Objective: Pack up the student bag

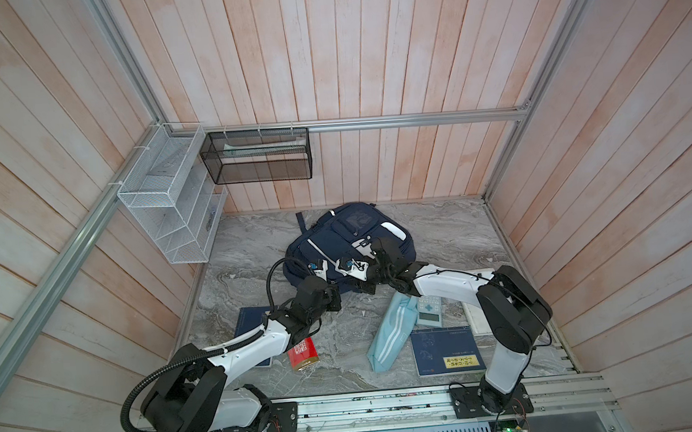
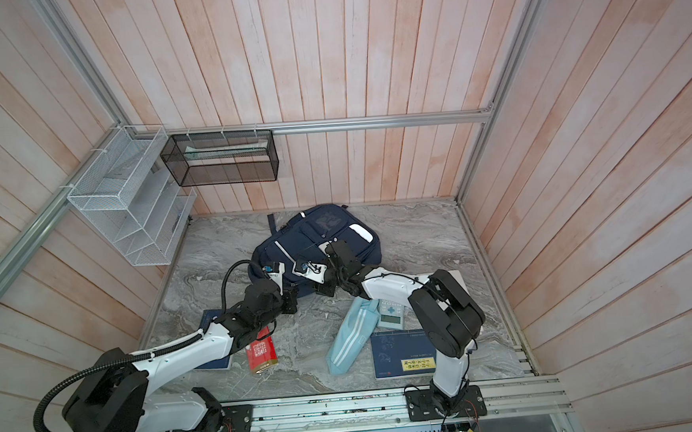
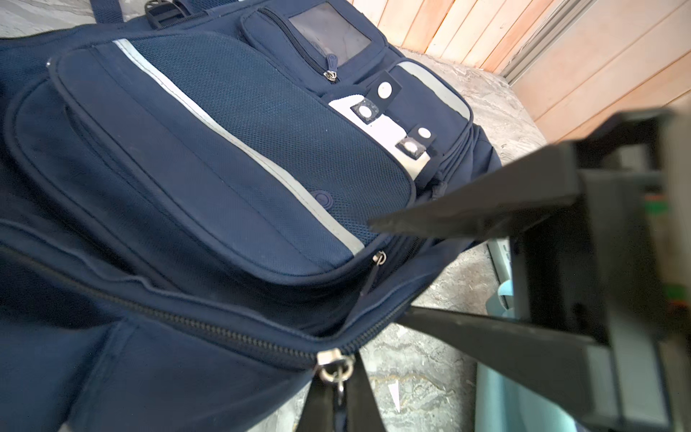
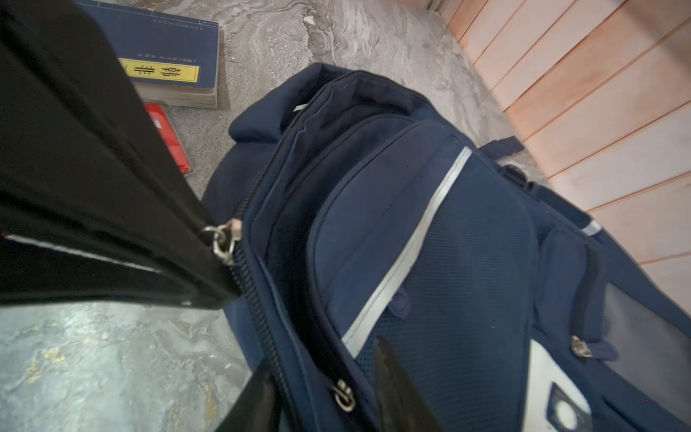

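Navy student bag (image 1: pixel 339 236) lying front-up on a marble table (image 1: pixel 452 235), directly beneath both pincers. The left gripper (image 3: pixel 338 407) is clamped tight on the bag's main zipper pull (image 3: pixel 336 370). Just beside it, the right gripper (image 4: pixel 323 351) has its jaws apart, straddling the bag's zipped edge; whether they pinch the fabric cannot be told. A light-blue pouch (image 1: pixel 388 333) lies in front of the right gripper.

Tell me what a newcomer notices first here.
The navy student bag dominates, lying mid-table toward the back wall, partly unzipped. Both arms meet at its near edge: the left gripper is shut on a zipper pull, and the right gripper straddles the bag's rim beside it. A light-blue pouch, a calculator and a yellow-labelled blue book lie in front.
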You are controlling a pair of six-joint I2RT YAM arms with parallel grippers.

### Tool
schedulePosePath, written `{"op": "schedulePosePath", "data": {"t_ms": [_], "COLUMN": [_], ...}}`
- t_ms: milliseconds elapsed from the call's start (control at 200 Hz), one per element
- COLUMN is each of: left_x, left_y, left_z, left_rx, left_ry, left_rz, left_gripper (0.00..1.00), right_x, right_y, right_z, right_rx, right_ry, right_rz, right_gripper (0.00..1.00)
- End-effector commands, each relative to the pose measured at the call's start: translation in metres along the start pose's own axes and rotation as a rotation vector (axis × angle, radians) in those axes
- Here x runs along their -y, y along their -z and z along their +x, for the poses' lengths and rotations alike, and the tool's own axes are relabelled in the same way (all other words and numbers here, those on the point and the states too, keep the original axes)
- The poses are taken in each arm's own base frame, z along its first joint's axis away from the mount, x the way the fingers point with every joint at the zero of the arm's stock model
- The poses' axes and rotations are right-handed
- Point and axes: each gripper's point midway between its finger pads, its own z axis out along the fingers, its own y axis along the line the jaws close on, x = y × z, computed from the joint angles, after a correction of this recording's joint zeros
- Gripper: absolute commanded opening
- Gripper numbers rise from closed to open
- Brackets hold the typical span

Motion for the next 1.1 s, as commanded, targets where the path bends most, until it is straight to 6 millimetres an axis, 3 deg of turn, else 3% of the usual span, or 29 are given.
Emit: {"op": "schedulePosePath", "data": {"t_ms": [0,25,210,320,435,565,700,745,770,945,1090], "left_x": [0.012,0.008,-0.037,-0.059,-0.087,-0.081,-0.057,-0.048,-0.041,-0.002,0.023], "left_y": [0.010,0.010,0.002,0.010,0.023,0.029,0.032,0.033,0.034,0.032,0.031], "left_z": [-0.034,-0.034,-0.039,-0.050,-0.065,-0.069,-0.050,-0.043,-0.040,-0.027,-0.030], "left_rx": [0.086,0.084,0.028,0.057,0.078,0.076,0.041,0.033,0.032,0.013,0.008], "left_ry": [0.042,0.048,0.054,0.087,0.146,0.126,0.118,0.106,0.106,0.114,0.090], "left_rz": [0.065,0.058,-0.073,-0.110,-0.141,-0.107,-0.064,-0.060,-0.046,0.040,0.083], "left_gripper": [0.00,0.00,0.00,0.00,0.00,0.00,0.00,0.00,0.00,0.00,0.00], "right_x": [-0.009,-0.009,0.004,0.019,0.036,0.054,0.078,0.081,0.081,0.051,0.004], "right_y": [-0.005,-0.004,0.017,0.031,0.044,0.058,0.066,0.068,0.069,0.075,0.057], "right_z": [0.013,0.016,0.039,0.056,0.087,0.099,0.116,0.110,0.104,0.042,-0.001], "right_rx": [-0.063,-0.073,-0.139,-0.181,-0.265,-0.247,-0.312,-0.298,-0.281,-0.090,0.032], "right_ry": [-0.026,-0.025,-0.016,-0.021,-0.010,-0.004,0.090,0.082,0.065,-0.108,-0.043], "right_rz": [-0.056,-0.057,0.025,0.085,0.159,0.226,0.370,0.372,0.366,0.268,0.138], "right_gripper": [0.06,0.00,0.00,0.00,0.00,0.00,0.00,0.00,0.05,0.57,0.62]}}
